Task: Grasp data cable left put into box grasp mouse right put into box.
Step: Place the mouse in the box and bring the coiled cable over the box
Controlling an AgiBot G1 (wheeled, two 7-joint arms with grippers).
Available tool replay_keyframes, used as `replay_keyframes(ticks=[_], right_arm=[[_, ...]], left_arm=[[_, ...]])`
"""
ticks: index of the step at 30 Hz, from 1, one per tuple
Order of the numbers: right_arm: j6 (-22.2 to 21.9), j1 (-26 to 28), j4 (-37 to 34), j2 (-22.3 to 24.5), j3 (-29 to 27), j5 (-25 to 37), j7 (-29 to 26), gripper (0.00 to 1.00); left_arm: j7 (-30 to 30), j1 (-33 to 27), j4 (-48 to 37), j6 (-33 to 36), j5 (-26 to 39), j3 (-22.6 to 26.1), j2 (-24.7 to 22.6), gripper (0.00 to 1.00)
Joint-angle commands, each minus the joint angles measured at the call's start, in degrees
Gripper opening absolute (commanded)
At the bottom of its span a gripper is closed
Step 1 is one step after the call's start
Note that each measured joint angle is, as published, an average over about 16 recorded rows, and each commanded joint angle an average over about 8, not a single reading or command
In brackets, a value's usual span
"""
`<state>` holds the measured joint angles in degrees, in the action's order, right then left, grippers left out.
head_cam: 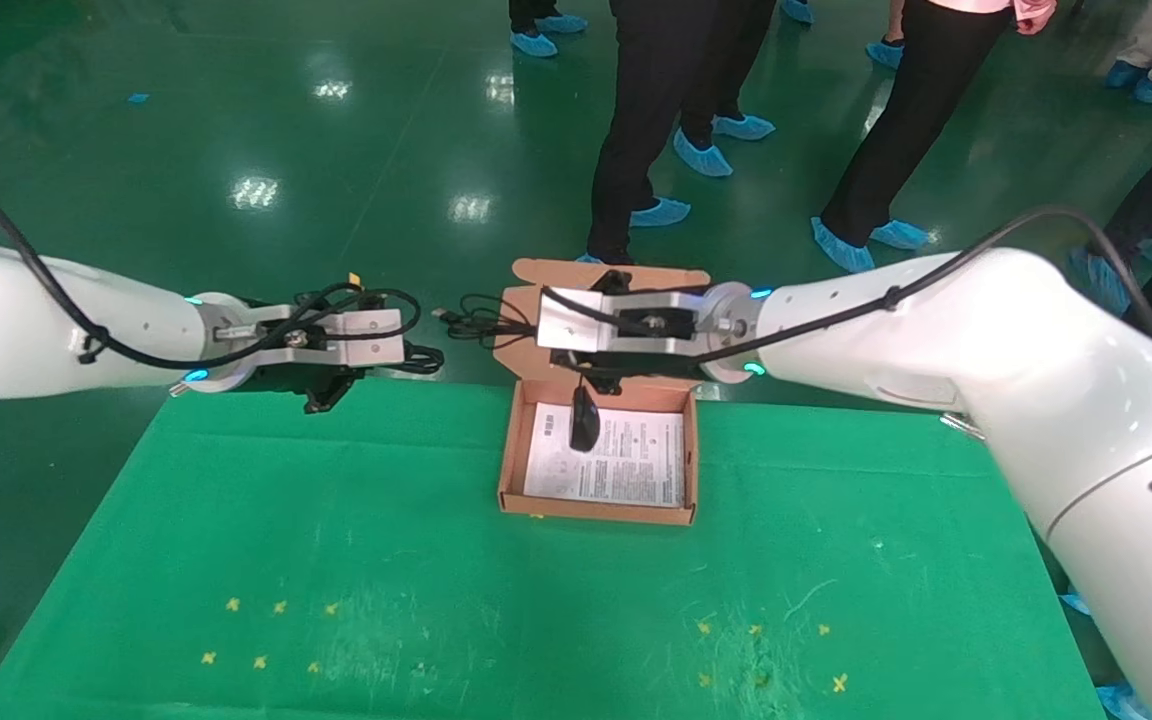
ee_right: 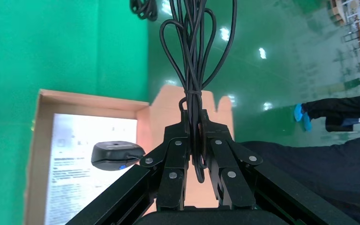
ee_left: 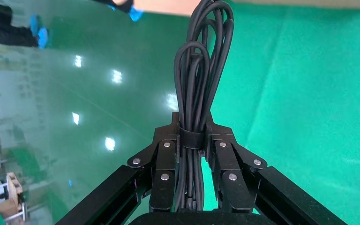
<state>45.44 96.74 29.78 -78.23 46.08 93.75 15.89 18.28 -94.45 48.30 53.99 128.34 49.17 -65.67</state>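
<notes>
Both pincers clenched: left pincer (ee_left: 191, 140) grips data cable (ee_left: 198, 70); right pincer (ee_right: 194, 136) dangles mouse (head_cam: 584, 418) over box (head_cam: 511, 450)

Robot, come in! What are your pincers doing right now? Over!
Left pincer shut on data cable, left of box. Right pincer grips mouse cord; mouse dangles over box. Nothing blocking.

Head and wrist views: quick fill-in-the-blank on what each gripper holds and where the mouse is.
1. The left gripper has its jaws shut on the ____.
2. The right gripper holds the mouse only by its bundled ____.
3. The mouse hangs over the white sheet inside the ____.

Missing words: data cable; cord; box.
</notes>
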Motion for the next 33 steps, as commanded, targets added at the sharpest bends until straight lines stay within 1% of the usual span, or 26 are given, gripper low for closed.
replay_keyframes(ticks=[1,10,16,23,24,31,32,33], right_arm=[[-0.81,-0.67,0.37,-0.13,1.57,-0.89,-0.52,0.0],[-5.44,-2.87,0.84,-0.26,9.19,-8.25,-4.55,0.0],[-8.05,-3.83,-2.88,-0.2,13.39,-11.97,-9.12,0.0],[-9.23,-4.23,-6.26,-0.22,17.9,-13.8,-14.76,0.0],[-9.24,-4.2,-6.45,-0.22,18.47,-13.92,-15.42,0.05],[-9.04,-3.78,-6.97,-0.22,21.23,-14.4,-18.19,0.91],[-9.0,-3.75,-6.94,-0.15,21.44,-14.48,-18.31,0.99],[-8.97,-3.75,-6.86,-0.05,21.58,-14.55,-18.38,1.0]], left_arm=[[1.44,0.28,1.04,0.7,1.05,0.27,0.43,0.0],[3.99,1.0,3.99,1.54,2.5,0.45,1.17,0.0],[4.58,1.18,4.69,1.73,2.84,0.48,1.34,0.0],[4.85,1.26,5.01,1.81,3.0,0.5,1.42,0.0],[4.87,1.26,5.03,1.82,3.01,0.5,1.43,0.0],[4.93,1.3,5.13,1.85,3.06,0.5,1.46,0.0],[4.93,1.3,5.14,1.86,3.06,0.5,1.46,0.0],[4.93,1.31,5.16,1.86,3.06,0.51,1.46,0.0]])
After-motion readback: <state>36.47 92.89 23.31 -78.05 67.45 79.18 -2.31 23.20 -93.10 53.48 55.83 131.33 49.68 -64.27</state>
